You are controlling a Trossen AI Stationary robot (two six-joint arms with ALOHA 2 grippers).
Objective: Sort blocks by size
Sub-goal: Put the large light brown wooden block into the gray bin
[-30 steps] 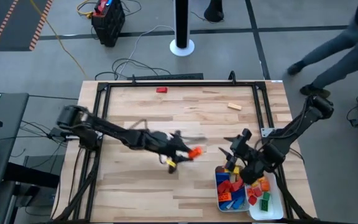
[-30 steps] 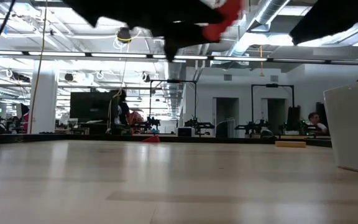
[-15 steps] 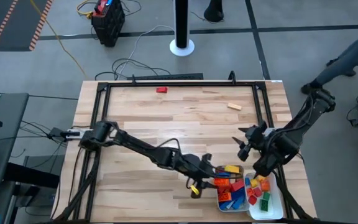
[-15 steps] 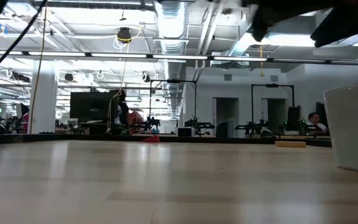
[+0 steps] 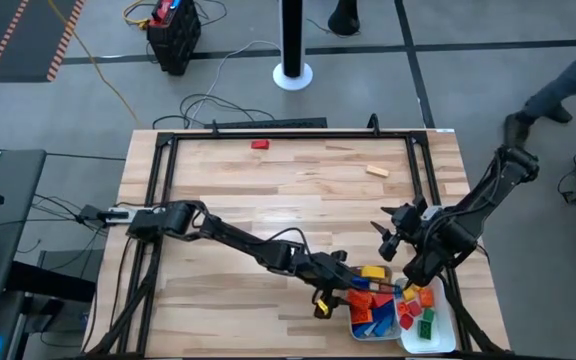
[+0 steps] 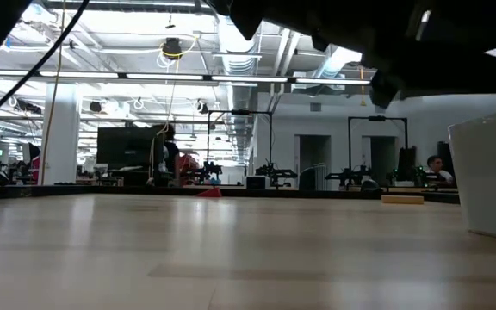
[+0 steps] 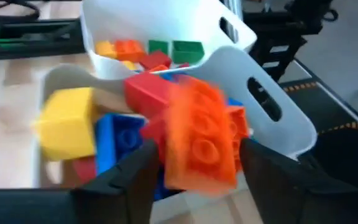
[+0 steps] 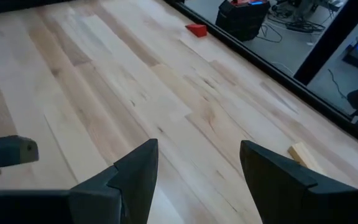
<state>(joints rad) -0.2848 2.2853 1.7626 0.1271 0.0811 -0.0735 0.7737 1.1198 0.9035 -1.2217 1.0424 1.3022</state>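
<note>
Left gripper [image 7: 194, 165] over left tray [image 7: 272, 106], jaws spread, orange block [image 7: 201, 140] between them, blurred: likely dropping in. Right gripper [image 8: 197, 168] spread, empty, waiting near trays.

We see the left pincer [image 5: 349, 291], which earlier carried the orange block [image 7: 201, 140] over the middle of the table [image 5: 298, 190], now reaching to the lower right of the frame, above the left white tray [image 5: 361, 325]. Its fingers [image 7: 126, 180] have spread, and the block sits blurred between them. The right pincer [image 5: 386, 238] has moved up and away from the trays.
</note>
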